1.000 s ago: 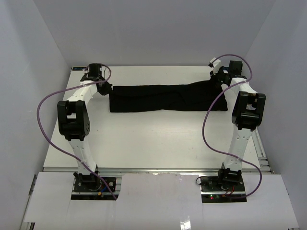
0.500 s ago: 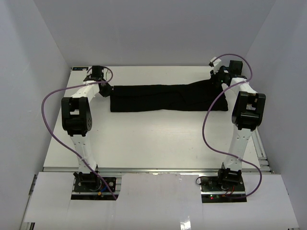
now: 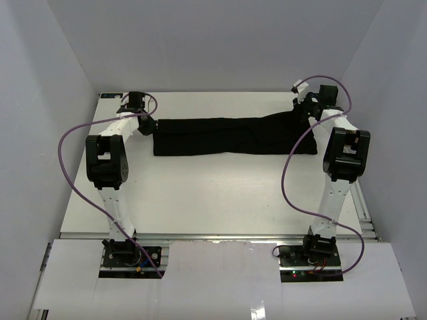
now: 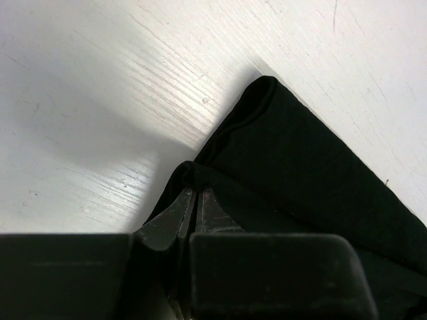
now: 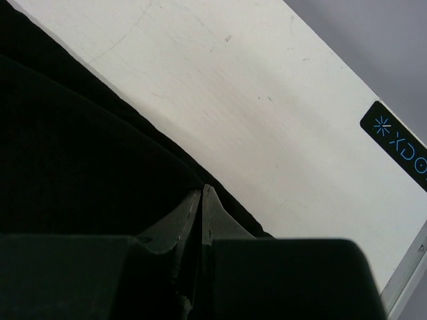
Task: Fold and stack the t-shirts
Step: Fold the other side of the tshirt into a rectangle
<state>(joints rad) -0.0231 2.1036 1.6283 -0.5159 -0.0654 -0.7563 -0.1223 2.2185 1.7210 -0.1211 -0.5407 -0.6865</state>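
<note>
From above, the black t-shirt point(image 3: 227, 136) lies as a long band between the left gripper point(image 3: 148, 125) and the right gripper point(image 3: 302, 111). Left wrist view: jaws pinched on a fabric corner at their tips. Right wrist view: jaws closed tight, seemingly nipping the t-shirt's edge.

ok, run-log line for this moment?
black t-shirt: long band across far side of table | left gripper: shut on its left end | right gripper: shut on its right end
</note>
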